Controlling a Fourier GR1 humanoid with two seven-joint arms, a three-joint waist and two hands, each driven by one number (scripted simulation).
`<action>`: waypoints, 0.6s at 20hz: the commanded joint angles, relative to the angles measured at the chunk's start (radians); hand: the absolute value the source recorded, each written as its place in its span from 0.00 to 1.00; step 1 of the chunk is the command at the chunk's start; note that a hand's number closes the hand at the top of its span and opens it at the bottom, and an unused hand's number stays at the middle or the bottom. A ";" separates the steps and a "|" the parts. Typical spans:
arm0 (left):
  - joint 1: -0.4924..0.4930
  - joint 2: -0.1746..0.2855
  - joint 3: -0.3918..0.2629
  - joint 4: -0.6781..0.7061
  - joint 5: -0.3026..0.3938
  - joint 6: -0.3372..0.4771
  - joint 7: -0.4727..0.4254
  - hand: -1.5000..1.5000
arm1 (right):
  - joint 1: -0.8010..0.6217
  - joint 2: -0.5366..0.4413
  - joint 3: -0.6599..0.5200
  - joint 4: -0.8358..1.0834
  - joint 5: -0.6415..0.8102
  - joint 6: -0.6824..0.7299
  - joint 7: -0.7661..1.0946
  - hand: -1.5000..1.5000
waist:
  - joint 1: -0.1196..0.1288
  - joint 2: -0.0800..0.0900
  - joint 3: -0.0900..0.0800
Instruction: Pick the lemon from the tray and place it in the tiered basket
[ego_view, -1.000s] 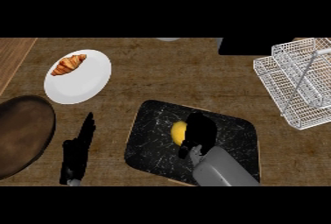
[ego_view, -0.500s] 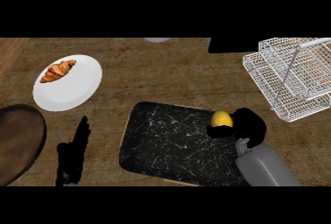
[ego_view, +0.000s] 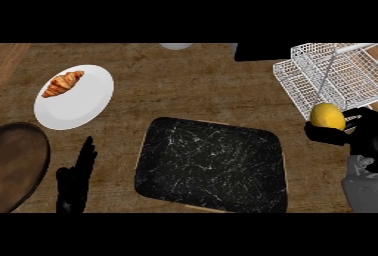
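In the head view, the lemon (ego_view: 327, 116) is seen as a smooth yellow oval stood on end. It is grasped by the right hand (ego_view: 359, 136), whose black fingers are curled round its lower half. It is held to the right of the black marbled tray (ego_view: 210, 165), at the near edge of the wire basket (ego_view: 332, 75). Half a second ago it was held over the tray's corner; now it is found clear of the tray and closer to the basket. The left hand (ego_view: 77, 175) is shown released, fingers straight, at the lower left of the surface (ego_view: 192, 90). One lemon, one tray, one basket, one white plate (ego_view: 85, 107), one croissant (ego_view: 63, 83) on it and one brown dish (ego_view: 18, 165) are counted.
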 joint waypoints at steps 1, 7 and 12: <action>0.023 0.009 0.003 -0.016 0.008 -0.012 0.004 0.50 | -0.006 -0.054 -0.104 -0.235 0.080 -0.026 0.181 1.00 | -0.002 -0.006 -0.002; 0.027 -0.012 -0.039 -0.065 -0.024 0.000 0.024 0.50 | 0.031 -0.151 -0.146 -0.549 0.171 0.284 0.257 1.00 | 0.043 0.010 0.000; -0.013 0.002 -0.016 0.004 -0.012 -0.042 0.006 0.50 | -0.063 -0.165 -0.203 -0.636 0.155 0.455 0.308 1.00 | 0.058 0.016 -0.001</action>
